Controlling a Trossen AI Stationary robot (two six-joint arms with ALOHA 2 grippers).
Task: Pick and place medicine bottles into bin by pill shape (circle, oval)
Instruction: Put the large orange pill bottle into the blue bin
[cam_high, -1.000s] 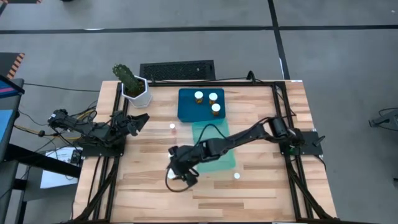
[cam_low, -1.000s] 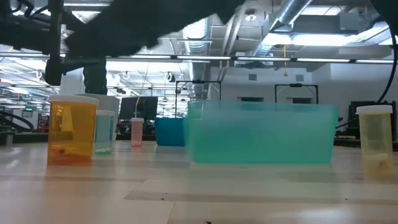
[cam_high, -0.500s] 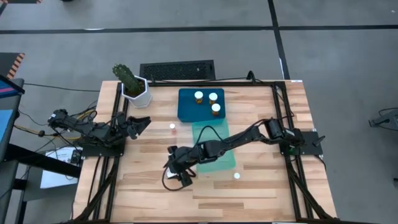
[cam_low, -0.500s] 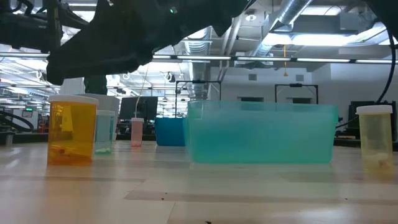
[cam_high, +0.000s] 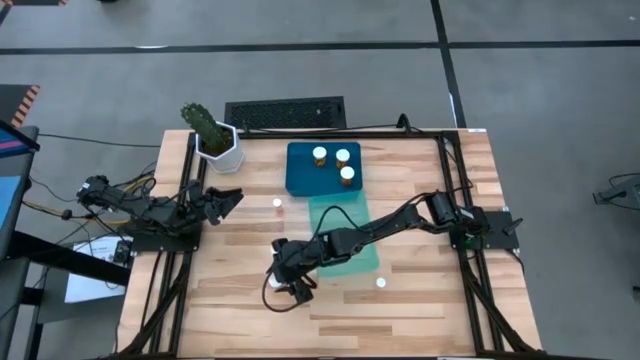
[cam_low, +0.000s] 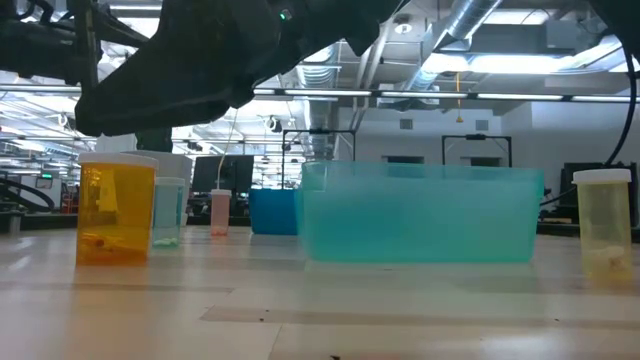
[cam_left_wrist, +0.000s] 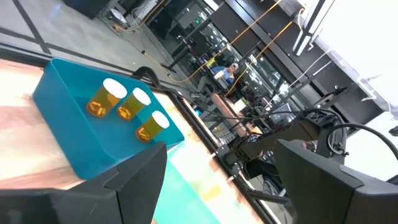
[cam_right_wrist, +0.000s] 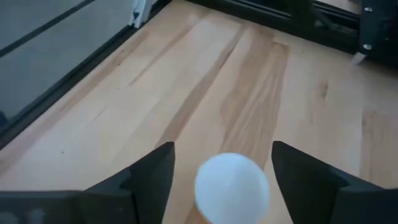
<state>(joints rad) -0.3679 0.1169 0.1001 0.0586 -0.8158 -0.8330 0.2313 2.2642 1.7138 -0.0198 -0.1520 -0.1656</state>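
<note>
The right gripper (cam_right_wrist: 221, 171), fingers spread, hovers over a white-capped medicine bottle (cam_right_wrist: 232, 186) standing on the table (cam_high: 420, 300) just beside the teal bin (cam_high: 345, 240); left gripper (cam_high: 222, 197) waits open.

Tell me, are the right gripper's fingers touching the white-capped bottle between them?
Apart. The right wrist view shows the right gripper open around the bottle, with bare wood visible between its white cap and each of the fingers.
</note>
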